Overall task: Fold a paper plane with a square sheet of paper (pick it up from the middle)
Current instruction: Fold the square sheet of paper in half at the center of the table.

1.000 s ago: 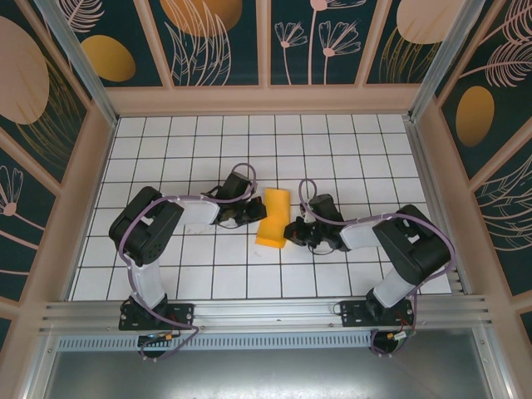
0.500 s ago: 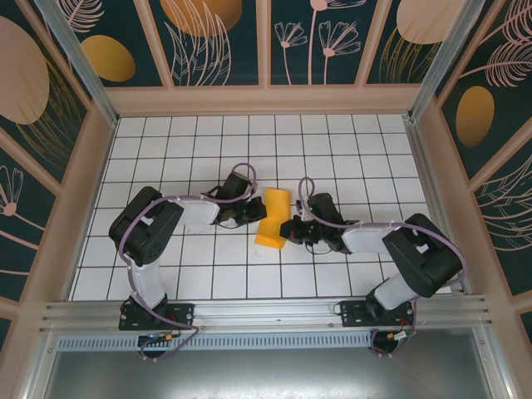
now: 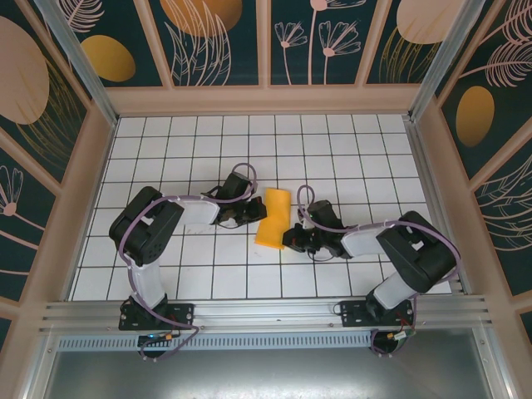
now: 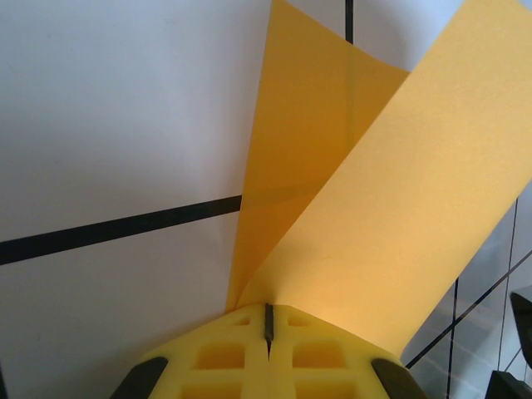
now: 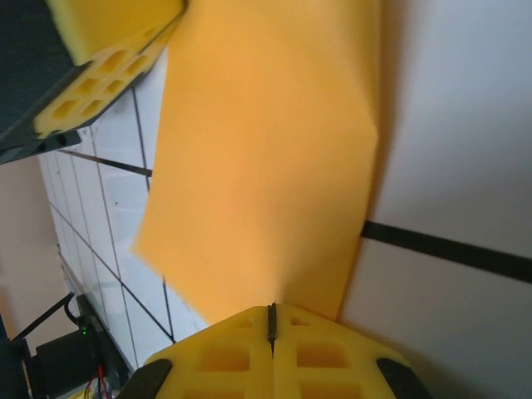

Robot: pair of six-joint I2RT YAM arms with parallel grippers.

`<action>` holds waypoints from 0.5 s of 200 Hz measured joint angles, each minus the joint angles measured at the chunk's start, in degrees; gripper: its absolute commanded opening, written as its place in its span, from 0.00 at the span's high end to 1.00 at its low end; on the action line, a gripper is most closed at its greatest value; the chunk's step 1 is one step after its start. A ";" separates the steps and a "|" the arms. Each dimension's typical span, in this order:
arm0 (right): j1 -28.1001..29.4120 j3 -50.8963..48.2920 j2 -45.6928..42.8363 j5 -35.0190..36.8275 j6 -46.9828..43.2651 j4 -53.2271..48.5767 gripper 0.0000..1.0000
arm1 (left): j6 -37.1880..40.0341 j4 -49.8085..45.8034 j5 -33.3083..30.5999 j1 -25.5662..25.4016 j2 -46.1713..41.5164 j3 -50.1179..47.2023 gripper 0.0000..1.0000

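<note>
The square sheet of paper [image 3: 272, 218] is orange-yellow and folded to a narrow strip, lying on the white grid table between the arms. In the left wrist view one layer [image 4: 283, 166] lies flat and another flap [image 4: 399, 216] rises to the right. My left gripper [image 3: 254, 215] [image 4: 268, 320] is shut, its tips at the paper's left fold. My right gripper [image 3: 288, 238] [image 5: 271, 320] is shut too, its tips against the paper's [image 5: 266, 166] lower right edge. Whether either pinches the paper I cannot tell. The left gripper's yellow fingers [image 5: 108, 41] show in the right wrist view.
The gridded table [image 3: 349, 158] is boxed in by a wooden frame and painted panels [image 3: 108, 58] with orange ovals. An aluminium rail [image 3: 266, 312] runs along the near edge by the arm bases. Free tiles lie behind and to both sides.
My right gripper, shut all the while, slid slightly nearer up to the paper's lower right edge, and its elbow swung. The left arm and the paper stayed put.
</note>
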 measured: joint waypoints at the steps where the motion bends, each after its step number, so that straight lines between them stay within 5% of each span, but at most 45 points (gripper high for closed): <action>1: 0.02 0.00 -0.07 0.00 0.00 0.00 1.00 | 0.00 -0.02 -0.02 0.00 0.00 0.00 1.00; 100: 1.77 -0.83 1.09 0.02 0.02 1.16 1.00 | 0.00 0.17 0.04 0.00 0.09 0.00 1.00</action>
